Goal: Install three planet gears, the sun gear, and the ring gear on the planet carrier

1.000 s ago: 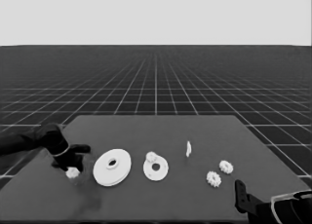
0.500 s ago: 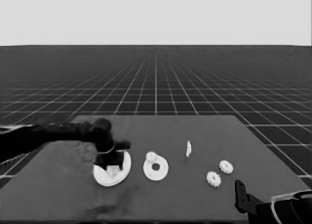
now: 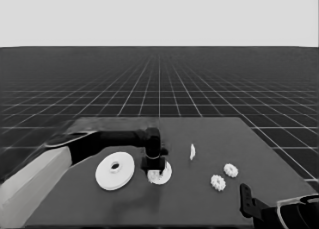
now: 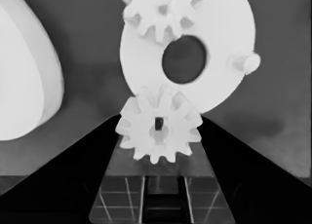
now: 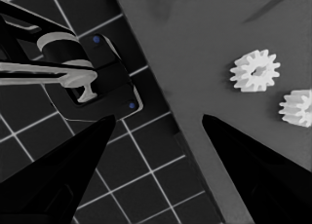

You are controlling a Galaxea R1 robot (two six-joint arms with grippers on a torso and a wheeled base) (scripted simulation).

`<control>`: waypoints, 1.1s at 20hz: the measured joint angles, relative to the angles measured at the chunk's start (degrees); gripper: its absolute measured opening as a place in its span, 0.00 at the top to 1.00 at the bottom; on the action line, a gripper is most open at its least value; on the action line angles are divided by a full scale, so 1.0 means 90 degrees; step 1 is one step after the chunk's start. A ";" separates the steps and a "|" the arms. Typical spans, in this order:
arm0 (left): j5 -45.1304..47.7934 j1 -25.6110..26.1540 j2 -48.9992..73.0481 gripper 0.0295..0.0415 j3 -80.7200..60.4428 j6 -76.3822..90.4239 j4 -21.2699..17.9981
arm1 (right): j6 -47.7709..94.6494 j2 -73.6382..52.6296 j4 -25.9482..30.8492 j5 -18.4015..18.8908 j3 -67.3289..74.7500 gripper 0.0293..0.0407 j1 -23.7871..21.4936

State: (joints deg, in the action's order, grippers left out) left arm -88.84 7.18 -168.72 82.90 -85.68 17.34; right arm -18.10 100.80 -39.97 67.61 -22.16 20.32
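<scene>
Left arm reaches in across the tabletop (image 3: 199, 199); left claw (image 3: 153, 165) hangs directly over the smaller round part (image 3: 160, 175), the planet carrier, and hides much of it in the head view. In the left wrist view the claw (image 4: 158, 131) is clamped on a planet gear (image 4: 159, 131), one finger on each side of its teeth. The held gear sits at the carrier's near rim (image 4: 219, 44), overlapping it in that view; cannot tell whether the two touch. A second gear (image 4: 158, 12) already lies on the carrier's far side, next to the wide central hole. A short peg (image 4: 246, 63) stands on the carrier's rim, bare.

Larger round part (image 3: 114, 171), the ring gear, lies flat just beside the carrier, on the left arm's side, apart from it; its edge (image 4: 27, 68) fills one side of the left wrist view.

Thin white piece (image 3: 192, 152) stands beyond the carrier toward the right. Two more gears (image 3: 218, 182) (image 3: 231, 170) lie close together farther right, untouched; the right wrist view shows them (image 5: 255, 70) (image 5: 297, 107) near the tabletop's edge.

Right claw (image 3: 247, 203) is parked at the lower right corner, fingers (image 5: 253, 156) apart and holding nothing.
</scene>
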 joint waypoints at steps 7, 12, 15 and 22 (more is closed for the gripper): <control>0.0113 0.0352 -0.0069 0.86 0.0299 0.0196 0.0342 | 0.0000 0.0000 0.0000 0.0000 0.0000 0.19 0.0000; 0.0116 0.0359 -0.0071 0.26 0.0306 0.0200 0.0350 | 0.0000 0.0000 0.0000 0.0000 0.0000 0.19 0.0000; 0.0116 0.0359 -0.0071 0.25 0.0306 0.0200 0.0351 | 0.0000 0.0000 0.0000 0.0000 0.0000 0.19 0.0000; -0.0088 -0.0590 0.0046 0.25 -0.0284 -0.0223 -0.0578 | 0.0000 0.0000 0.0000 0.0000 0.0000 0.19 0.0000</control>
State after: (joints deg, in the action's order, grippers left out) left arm -89.63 1.87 -168.30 80.34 -87.68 12.14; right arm -18.10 100.80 -39.97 67.61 -22.16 20.32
